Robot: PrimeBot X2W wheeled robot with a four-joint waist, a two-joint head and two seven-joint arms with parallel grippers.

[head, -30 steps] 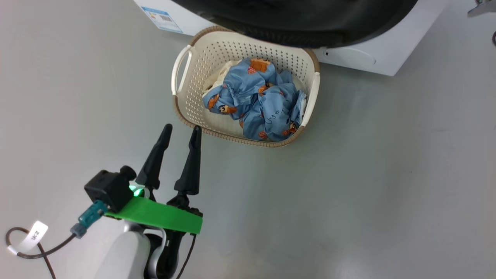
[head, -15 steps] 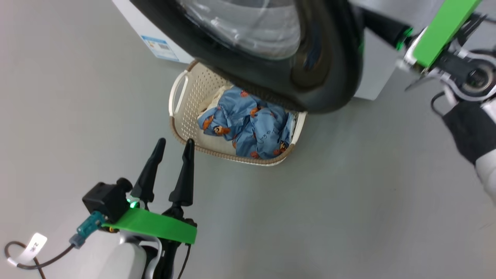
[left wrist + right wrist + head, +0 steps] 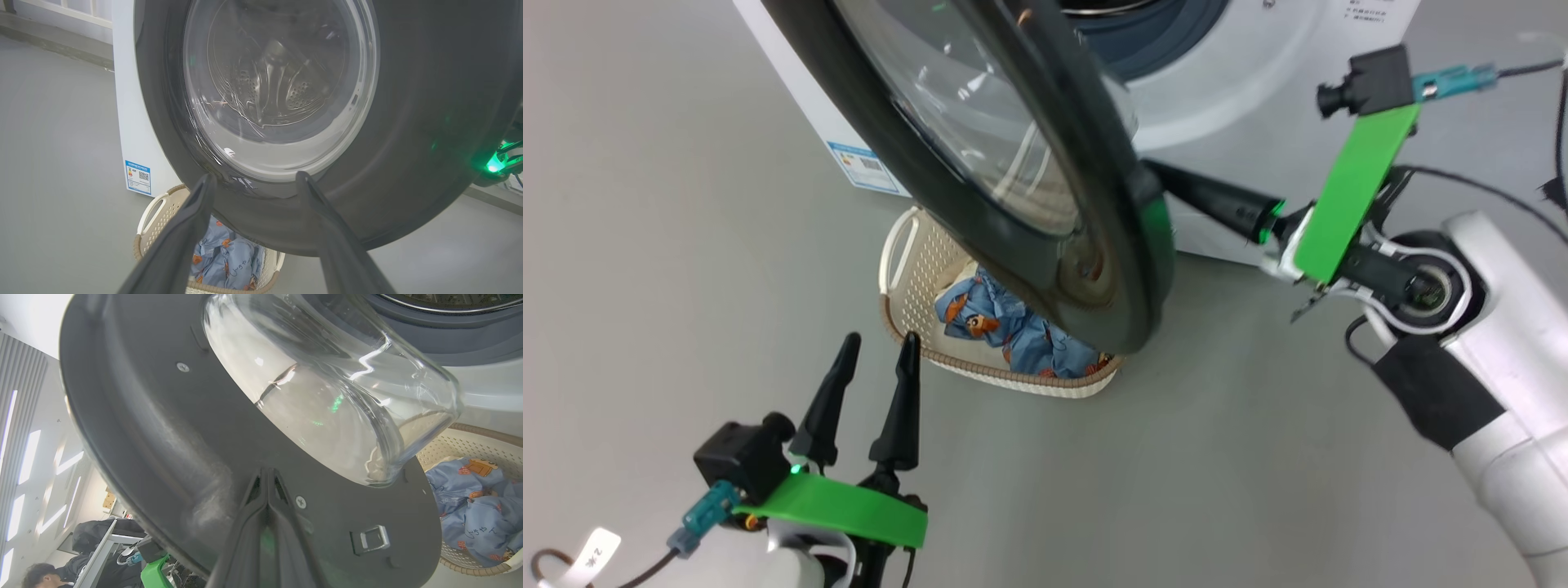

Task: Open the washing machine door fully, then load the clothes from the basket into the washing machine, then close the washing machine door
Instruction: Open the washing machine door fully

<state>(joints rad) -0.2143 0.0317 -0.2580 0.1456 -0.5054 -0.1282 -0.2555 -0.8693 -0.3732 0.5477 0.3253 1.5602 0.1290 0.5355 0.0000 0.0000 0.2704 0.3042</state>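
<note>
The washing machine (image 3: pixel 1225 106) stands at the top with its door (image 3: pixel 1029 261) swung partly out, the black rim and glass bowl hanging over the basket (image 3: pixel 1013 380). My right gripper (image 3: pixel 1156 170) is shut, and its fingertips rest against the door's inner face (image 3: pixel 163 437) just below the glass; it holds nothing. Blue printed clothes (image 3: pixel 1013 335) lie in the basket, partly hidden by the door. My left gripper (image 3: pixel 879 339) stands open and empty just off the basket's near left rim. In the left wrist view it (image 3: pixel 255 176) faces the door's outer side (image 3: pixel 408 122).
Grey floor spreads to the left, front and right of the basket. A blue label sticker (image 3: pixel 862 163) marks the machine's lower left front. The grey-blue gasket (image 3: pixel 1168 33) shows behind the door. A person (image 3: pixel 34 573) and dark furniture appear low in the right wrist view.
The head camera has tilted up, bringing the machine front, the door and my right arm into view. The door now covers more of the basket. My left gripper stays open.
</note>
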